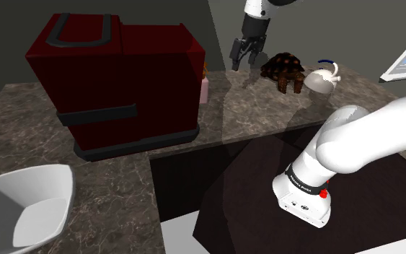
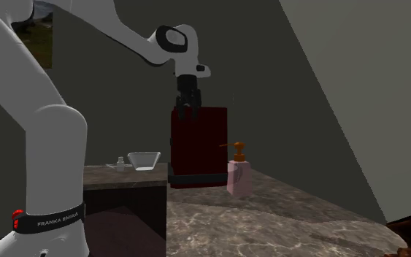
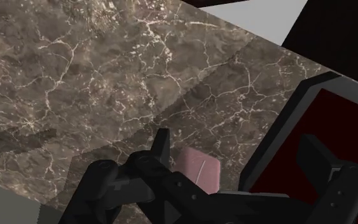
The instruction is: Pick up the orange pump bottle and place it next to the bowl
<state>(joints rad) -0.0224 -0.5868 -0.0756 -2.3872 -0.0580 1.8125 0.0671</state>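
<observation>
The pump bottle has a pale pink body and an orange pump top. It stands upright on the marble counter, right against the far corner of a dark red box. My gripper hangs open in the air, above the bottle and off toward the shoulder view's right. In the second exterior view the gripper is well above the bottle. In the wrist view the bottle shows below and between the spread fingers of the gripper. The white bowl sits at the counter's near left end.
A large dark red box stands on the counter between bottle and bowl. A brown turtle-like figure and a white rounded object lie at the shoulder view's right of the gripper. A small pale item stands by the bowl.
</observation>
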